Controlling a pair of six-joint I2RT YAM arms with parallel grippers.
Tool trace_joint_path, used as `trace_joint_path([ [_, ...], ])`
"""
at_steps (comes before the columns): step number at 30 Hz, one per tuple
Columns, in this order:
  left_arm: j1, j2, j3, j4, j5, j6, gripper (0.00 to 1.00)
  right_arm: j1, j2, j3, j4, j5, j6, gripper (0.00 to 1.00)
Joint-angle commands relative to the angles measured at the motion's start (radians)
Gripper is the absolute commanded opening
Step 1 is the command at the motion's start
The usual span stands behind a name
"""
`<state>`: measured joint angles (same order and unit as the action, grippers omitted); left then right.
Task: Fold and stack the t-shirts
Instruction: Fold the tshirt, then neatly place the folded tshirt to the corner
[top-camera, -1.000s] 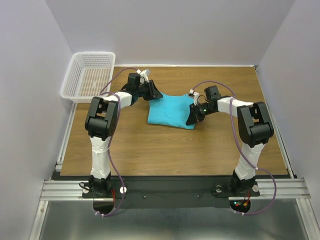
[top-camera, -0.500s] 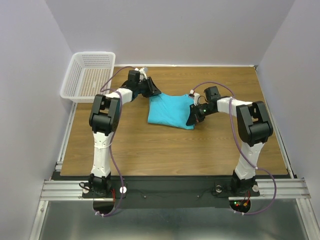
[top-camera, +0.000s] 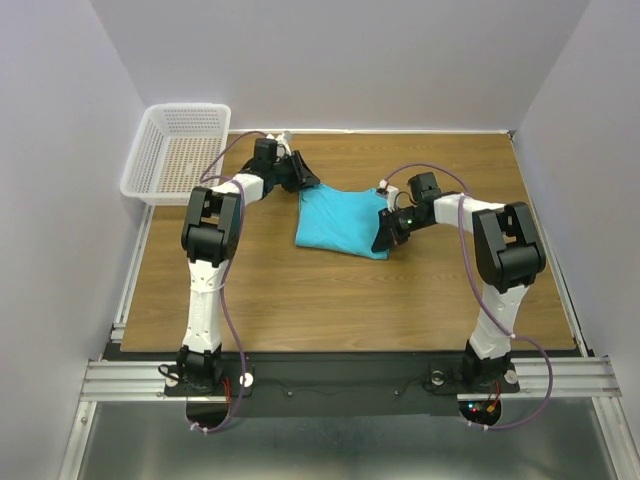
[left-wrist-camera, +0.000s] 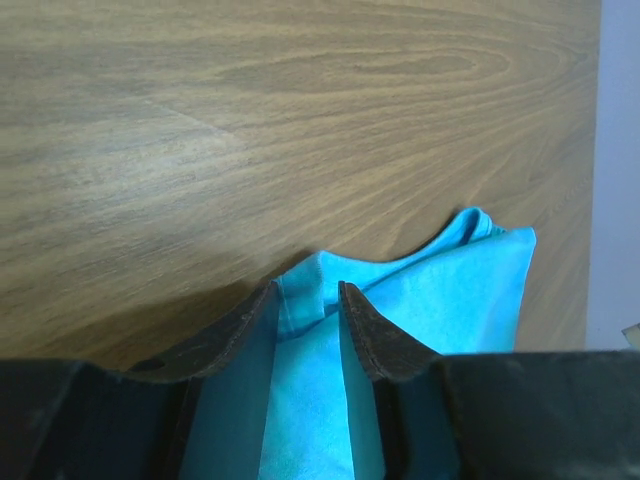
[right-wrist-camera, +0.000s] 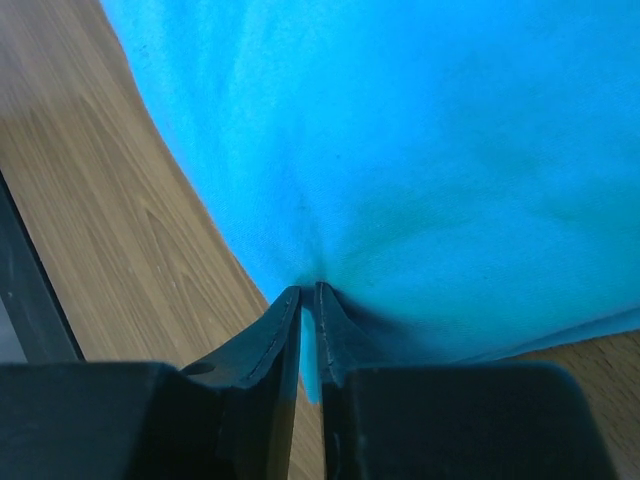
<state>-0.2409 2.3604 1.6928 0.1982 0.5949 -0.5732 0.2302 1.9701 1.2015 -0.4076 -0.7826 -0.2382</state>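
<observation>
A turquoise t-shirt (top-camera: 340, 222) lies folded into a rough rectangle at the middle of the wooden table. My left gripper (top-camera: 302, 182) is low at the shirt's far left corner. In the left wrist view its gripper (left-wrist-camera: 307, 288) is closed on a bunched fold of the t-shirt (left-wrist-camera: 450, 290), which rises up between the fingers (left-wrist-camera: 365, 325). My right gripper (top-camera: 381, 238) is at the shirt's near right corner. In the right wrist view that gripper (right-wrist-camera: 308, 290) is shut on a pinch of the t-shirt (right-wrist-camera: 420, 130), and creases run out from the tips.
A white mesh basket (top-camera: 180, 150) stands at the table's far left corner, close behind the left arm. Bare wood (top-camera: 330, 295) stretches from the shirt to the arm bases. Grey walls close in on the left, right and back.
The left gripper has shifted a little back and to the left along the shirt's far left corner. The right gripper has stayed where it was on the cloth.
</observation>
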Motion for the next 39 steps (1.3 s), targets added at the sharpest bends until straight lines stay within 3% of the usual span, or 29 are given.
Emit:
trace_joint_path([
  [1,0.014,-0.071,0.065,0.037,0.005,0.055,0.44,0.008,-0.043,0.021,-0.071,0.005,-0.095,0.19],
  [5,0.025,-0.191,0.056,0.041,-0.076,0.147,0.48,0.001,-0.129,0.066,-0.085,-0.030,-0.125,0.25],
  [10,0.031,-0.397,-0.076,0.049,-0.090,0.243,0.49,-0.049,-0.200,0.128,-0.097,-0.021,-0.127,0.29],
  [14,0.028,-0.535,-0.276,0.078,0.029,0.236,0.49,-0.086,-0.188,0.176,-0.097,0.025,-0.112,0.31],
  [18,0.000,-0.663,-0.575,0.191,0.121,0.202,0.49,-0.101,-0.113,0.260,-0.088,0.036,-0.050,0.30],
  [23,-0.075,-0.673,-0.745,0.288,0.157,0.167,0.49,-0.106,0.051,0.436,-0.080,-0.061,0.071,0.25],
  [28,-0.098,-0.607,-0.768,0.391,0.167,0.101,0.49,-0.106,0.186,0.552,-0.082,-0.064,0.169,0.21],
  [37,-0.100,-0.550,-0.844,0.402,0.135,0.092,0.48,-0.107,0.323,0.619,-0.082,0.143,0.277,0.18],
  [39,-0.100,-0.540,-0.872,0.400,0.118,0.082,0.48,-0.112,0.354,0.632,-0.082,0.183,0.298,0.13],
])
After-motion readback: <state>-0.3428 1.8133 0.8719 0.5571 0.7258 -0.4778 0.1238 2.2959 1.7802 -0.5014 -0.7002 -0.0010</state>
